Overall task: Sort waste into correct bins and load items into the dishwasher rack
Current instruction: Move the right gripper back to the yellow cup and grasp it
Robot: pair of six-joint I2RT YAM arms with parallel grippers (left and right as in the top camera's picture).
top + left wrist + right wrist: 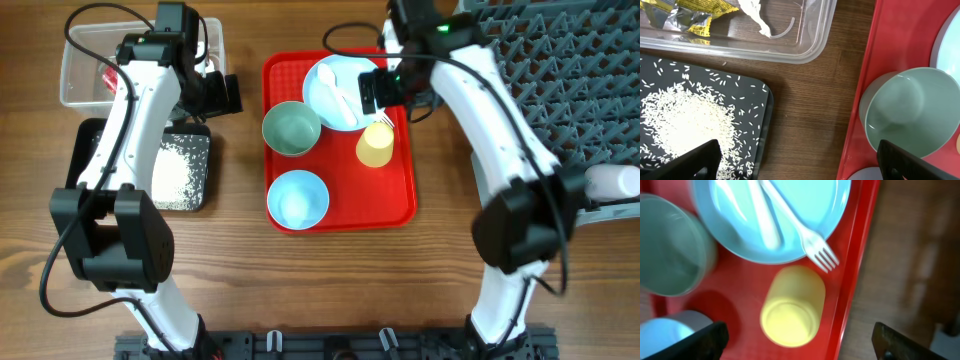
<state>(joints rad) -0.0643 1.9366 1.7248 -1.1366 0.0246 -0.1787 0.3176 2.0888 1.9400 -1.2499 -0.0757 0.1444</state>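
Note:
A pale blue plate with a white fork and spoon lies at the back of the red tray. A yellow cup stands just in front of it, mouth down. My right gripper hangs open above the fork, just behind the cup and not touching it. A greenish bowl and a blue bowl sit on the tray's left. My left gripper is open over bare wood between the black tray of rice grains and the red tray. The clear tub holds a yellow wrapper and a tissue.
The red tray lies mid-table. The grey pegged rack fills the back right, with a white cup lying at its front edge. A red wrapper shows in the clear tub at the back left.

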